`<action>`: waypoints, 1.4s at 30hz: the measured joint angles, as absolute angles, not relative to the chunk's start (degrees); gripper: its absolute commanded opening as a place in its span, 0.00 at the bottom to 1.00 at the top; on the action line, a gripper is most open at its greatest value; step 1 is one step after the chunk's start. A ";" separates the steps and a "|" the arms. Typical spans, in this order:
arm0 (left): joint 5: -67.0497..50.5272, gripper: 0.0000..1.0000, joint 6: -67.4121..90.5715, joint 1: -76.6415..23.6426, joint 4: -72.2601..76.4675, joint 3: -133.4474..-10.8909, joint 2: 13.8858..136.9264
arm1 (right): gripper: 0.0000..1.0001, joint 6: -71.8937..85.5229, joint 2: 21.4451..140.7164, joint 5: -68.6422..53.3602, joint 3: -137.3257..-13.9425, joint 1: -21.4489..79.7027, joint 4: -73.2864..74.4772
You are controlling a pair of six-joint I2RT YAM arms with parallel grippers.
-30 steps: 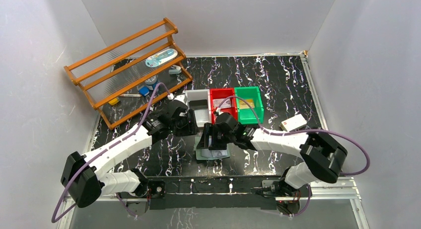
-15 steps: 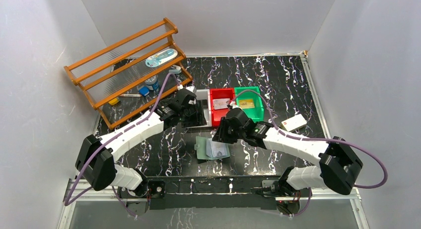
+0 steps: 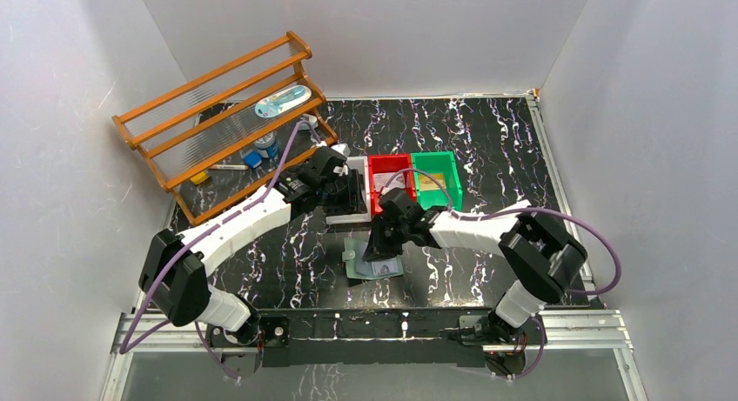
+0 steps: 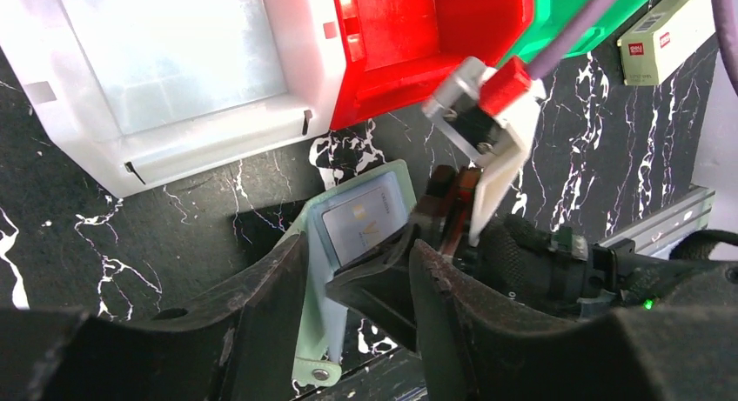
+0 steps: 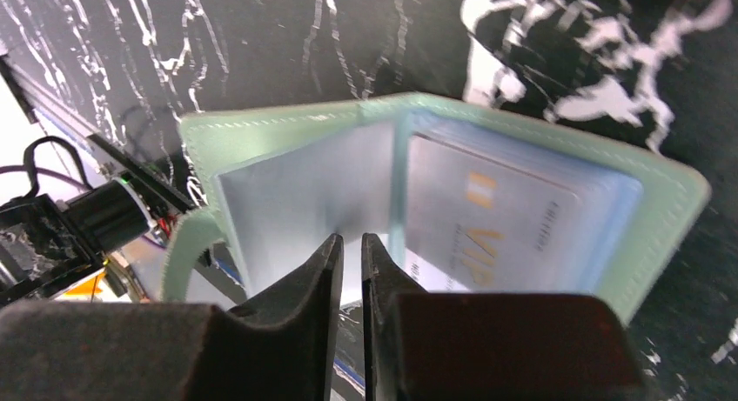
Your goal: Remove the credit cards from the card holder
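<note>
The right hand [image 3: 376,244] has come down on the card holder [image 3: 372,263]. The holder lies open on the desk [image 3: 487,149] just below the bins. The jaws have drawn nearly together at the lower edge of a clear pocket [image 5: 305,210], beside the pale VIP credit card [image 5: 487,223]. Whether they pinch anything, I cannot tell. The left hand [image 3: 344,197], released and empty, hovers by the white bin [image 3: 348,160]. Another card pull looks to be starting.

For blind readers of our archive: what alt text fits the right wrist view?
An open pale green card holder lies on a black marbled table, a pale VIP-printed card in one clear pocket. The right gripper, jaws nearly together, points at its fold.
</note>
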State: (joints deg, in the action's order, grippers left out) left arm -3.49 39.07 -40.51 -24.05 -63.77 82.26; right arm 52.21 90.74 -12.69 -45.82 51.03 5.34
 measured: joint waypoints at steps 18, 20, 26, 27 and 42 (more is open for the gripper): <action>-14.57 0.17 45.80 -39.48 -18.59 -52.56 83.18 | 0.28 56.25 96.95 -16.34 -46.06 51.11 -0.51; -15.49 0.09 47.22 -39.48 -17.10 -51.57 84.77 | 0.28 56.99 96.29 -15.94 -45.28 51.11 -0.97; -12.56 0.05 51.09 -39.48 -14.85 -47.57 87.42 | 0.26 57.76 94.41 -13.63 -44.36 51.11 -0.56; -12.29 0.03 51.64 -39.48 -14.20 -46.37 87.42 | 0.26 57.91 93.73 -13.08 -44.21 51.11 -0.36; -14.44 0.11 48.60 -39.44 -9.80 -44.51 89.93 | 0.33 55.44 78.52 -1.45 -42.37 48.47 9.26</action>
State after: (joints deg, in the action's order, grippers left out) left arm -14.44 48.60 -39.44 -9.80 -44.51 89.93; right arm 55.44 78.52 -1.45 -42.37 48.47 9.26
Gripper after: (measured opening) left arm 0.077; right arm 0.317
